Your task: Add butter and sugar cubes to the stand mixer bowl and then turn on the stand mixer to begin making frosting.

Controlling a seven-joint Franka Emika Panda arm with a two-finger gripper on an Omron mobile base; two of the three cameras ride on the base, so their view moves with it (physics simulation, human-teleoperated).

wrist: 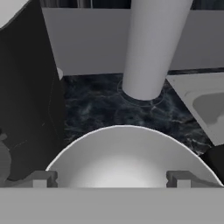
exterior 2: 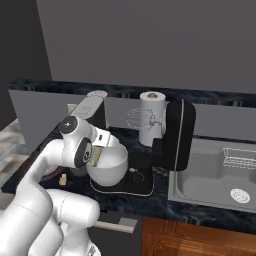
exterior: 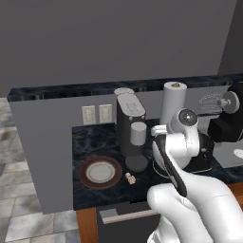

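The off-white stand mixer bowl [exterior 2: 111, 169] sits on the flat base of the black stand mixer [exterior 2: 176, 134], whose head is tilted up with the wire whisk [exterior 2: 140, 120] raised. My gripper [exterior 2: 100, 151] hovers over the bowl's left rim. In the hand view the gripper [wrist: 109, 179] is open above the bowl [wrist: 124, 153], with nothing between its fingertips [wrist: 40, 179]. A pale yellow piece [exterior 2: 96, 157] shows at the hand; I cannot tell whether it is the butter. The tan sugar cubes [exterior: 131, 179] lie on the counter beside the plate.
A brown-rimmed plate [exterior: 100, 172] and a dark grey coffee machine [exterior: 130, 126] stand left of the bowl. A paper towel roll [exterior 2: 152, 117] rises behind the mixer. The steel sink [exterior 2: 212, 175] lies to the right.
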